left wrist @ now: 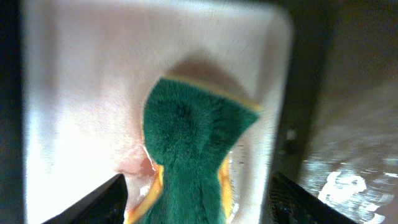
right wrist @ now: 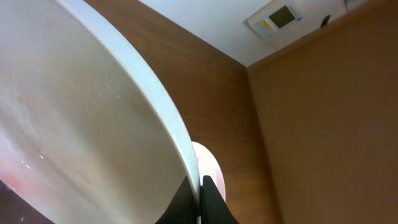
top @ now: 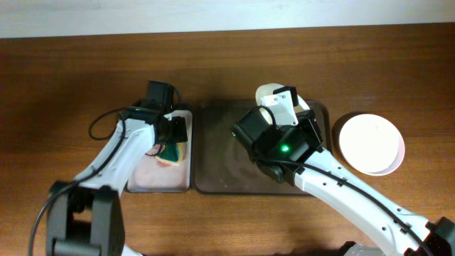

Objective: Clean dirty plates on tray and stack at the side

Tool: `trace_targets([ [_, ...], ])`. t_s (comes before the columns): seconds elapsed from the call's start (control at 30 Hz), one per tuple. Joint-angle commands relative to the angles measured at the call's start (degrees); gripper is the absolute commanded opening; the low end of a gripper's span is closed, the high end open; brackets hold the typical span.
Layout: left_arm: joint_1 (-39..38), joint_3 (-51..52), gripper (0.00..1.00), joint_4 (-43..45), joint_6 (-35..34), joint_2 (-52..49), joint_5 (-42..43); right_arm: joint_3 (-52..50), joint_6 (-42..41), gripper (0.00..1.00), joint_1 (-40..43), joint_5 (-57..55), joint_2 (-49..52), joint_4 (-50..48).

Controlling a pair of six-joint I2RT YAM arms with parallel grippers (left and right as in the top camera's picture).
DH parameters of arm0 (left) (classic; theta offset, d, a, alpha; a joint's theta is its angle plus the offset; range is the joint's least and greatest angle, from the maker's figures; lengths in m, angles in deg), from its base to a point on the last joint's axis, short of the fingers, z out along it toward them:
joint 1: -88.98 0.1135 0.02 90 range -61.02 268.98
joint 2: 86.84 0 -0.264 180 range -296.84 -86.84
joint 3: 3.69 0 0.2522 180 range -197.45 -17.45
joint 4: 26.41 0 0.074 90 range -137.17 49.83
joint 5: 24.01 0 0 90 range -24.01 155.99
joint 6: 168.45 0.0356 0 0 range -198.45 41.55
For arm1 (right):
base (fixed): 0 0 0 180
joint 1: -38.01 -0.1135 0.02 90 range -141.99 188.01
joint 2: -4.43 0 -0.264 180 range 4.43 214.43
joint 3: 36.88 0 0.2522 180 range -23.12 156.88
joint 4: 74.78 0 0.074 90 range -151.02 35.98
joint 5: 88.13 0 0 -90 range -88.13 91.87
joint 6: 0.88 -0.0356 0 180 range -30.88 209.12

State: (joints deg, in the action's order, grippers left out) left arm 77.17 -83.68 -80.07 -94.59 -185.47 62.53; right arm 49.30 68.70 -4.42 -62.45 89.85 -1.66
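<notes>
**Wooden worktop (top: 64,71) with two trays: plate (top: 269,91) in the right claw (top: 284,107), sponge (top: 173,152) under the left claw (top: 174,135)**

Overhead, I see a brown worktop running up to a pale wall (top: 213,14). A dark tray (top: 220,178) lies at the centre, and a white tray (top: 153,178) sits just beside it on the left. My right arm reaches over the far right part of the dark tray. Its claw is clamped on the rim of the plate and holds it tilted steeply on edge. In the right wrist view, both fingertips (right wrist: 200,196) pinch that rim, and the plate's pale face (right wrist: 81,137) fills the left of the frame. A second plate (top: 370,144) rests flat on the worktop to the right of the dark tray, apart from it. My left arm hangs over the white tray (left wrist: 81,93). In the left wrist view, the green and yellow sponge (left wrist: 186,137) lies on that tray. The left claw's (left wrist: 196,193) fingers stand spread to either side of the sponge, with a gap showing on each side.
</notes>
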Motion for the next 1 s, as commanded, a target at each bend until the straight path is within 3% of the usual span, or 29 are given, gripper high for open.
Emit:
trace_targets([
  [0.0,0.74,-1.38,0.72,-0.31,0.17,6.54,-0.42,0.68,-6.82,0.04,2.01,3.06,-0.85,-0.13],
  [0.13,3.52,-1.38,0.73,-3.78,0.15,8.57,-0.42,0.66,-12.33,0.04,13.64,22.71,-0.85,-0.2],
  [0.33,10.43,-1.38,0.79,-8.07,-0.96,8.57,-0.35,0.63,-12.61,0.04,46.47,56.96,-0.83,0.5],
  [0.4,11.56,-1.38,0.82,-8.41,-0.94,8.57,-0.33,0.39,-10.27,0.04,56.61,63.28,-0.74,1.11],
  [0.53,11.61,-1.36,0.86,-8.39,-0.96,8.55,-0.33,-1.42,-7.67,0.04,70.03,64.11,-0.33,1.33],
  [0.67,11.61,-1.36,0.87,-8.44,-0.96,8.55,-0.17,-1.77,-7.45,0.04,75.87,64.11,2.32,1.33],
  [0.8,11.61,-1.36,0.87,-8.41,-0.94,8.55,-0.2,-1.77,-7.43,0.05,76.3,63.21,5.64,1.25],
  [0.87,11.63,-1.36,0.88,-8.41,-0.94,8.55,-0.2,-1.77,-7.43,0.26,76.28,63.25,6.71,1.07],
  [0.9,11.63,-1.36,0.88,-8.44,-0.94,8.55,-0.2,-1.77,-7.43,0.31,76.22,63.34,7.13,0.98],
  [0.97,11.61,-1.31,0.88,-8.37,-0.94,8.55,-0.17,-1.77,-4.52,0.31,76.15,68.59,7.58,0.79],
])
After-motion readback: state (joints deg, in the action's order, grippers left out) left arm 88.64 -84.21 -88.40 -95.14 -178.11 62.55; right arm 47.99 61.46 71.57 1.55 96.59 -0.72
